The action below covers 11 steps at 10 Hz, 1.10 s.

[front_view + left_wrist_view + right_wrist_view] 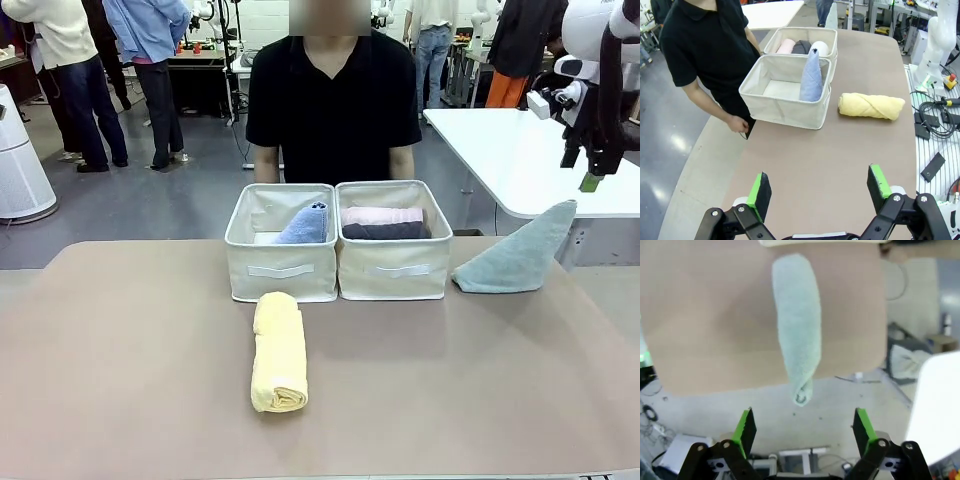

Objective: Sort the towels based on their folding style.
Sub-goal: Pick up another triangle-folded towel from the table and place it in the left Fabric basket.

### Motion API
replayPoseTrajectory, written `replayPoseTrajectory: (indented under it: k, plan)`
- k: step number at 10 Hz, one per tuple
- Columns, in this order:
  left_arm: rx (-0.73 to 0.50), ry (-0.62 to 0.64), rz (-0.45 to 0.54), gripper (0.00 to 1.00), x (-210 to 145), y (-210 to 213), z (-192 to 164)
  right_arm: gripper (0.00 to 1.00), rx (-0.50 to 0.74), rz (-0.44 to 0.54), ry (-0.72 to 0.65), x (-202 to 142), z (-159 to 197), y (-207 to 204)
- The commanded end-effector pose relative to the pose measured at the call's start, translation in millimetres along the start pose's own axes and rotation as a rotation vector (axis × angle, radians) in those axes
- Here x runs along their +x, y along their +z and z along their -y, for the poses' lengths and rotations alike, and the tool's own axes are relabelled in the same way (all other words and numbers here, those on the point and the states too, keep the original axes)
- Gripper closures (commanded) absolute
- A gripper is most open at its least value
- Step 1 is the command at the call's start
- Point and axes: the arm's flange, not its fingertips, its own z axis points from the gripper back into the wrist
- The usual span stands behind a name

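A yellow rolled towel [278, 352] [871, 106] lies on the brown table in front of two beige baskets. The left basket [282, 270] [785, 112] holds a light blue cone towel [303, 225] [811, 77]. In the right basket [395, 270] [800, 30] lie pink [382, 215] and dark grey [385, 231] rolls, with a white roll [819, 48] beside them. A grey-blue cone towel [520, 260] [797, 325] rests near the table's right edge, its tip over the edge. My right gripper [590, 170] [805, 425] hangs open above it. My left gripper [819, 187] is open and empty, high over the table.
A person in a black shirt stands behind the baskets, one hand [737, 124] at the table edge. A white table [520, 150] stands at the back right. Cables and a black box [932, 167] lie beside the table. The table front [150, 380] is bare.
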Motion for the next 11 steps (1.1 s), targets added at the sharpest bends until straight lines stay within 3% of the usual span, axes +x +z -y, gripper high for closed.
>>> replayPoseTrajectory:
  k: [1,7,8,9,11]
  plan:
    - [0.011,0.006,-0.019,0.00,1,0,0,0.00,0.065,0.069,0.008,-7,7,1]
    - [0.011,0.006,-0.019,0.00,1,0,0,0.00,0.031,0.030,0.000,-5,-2,-6]
    - [0.011,0.006,-0.019,0.00,1,0,0,0.00,0.045,0.049,-0.001,-4,-2,-5]
    - [0.011,0.006,-0.019,0.00,1,0,0,0.00,0.070,0.106,0.155,-16,13,-11]
    - [0.011,0.006,-0.019,0.00,1,0,0,0.00,0.093,0.158,0.152,-24,39,-24]
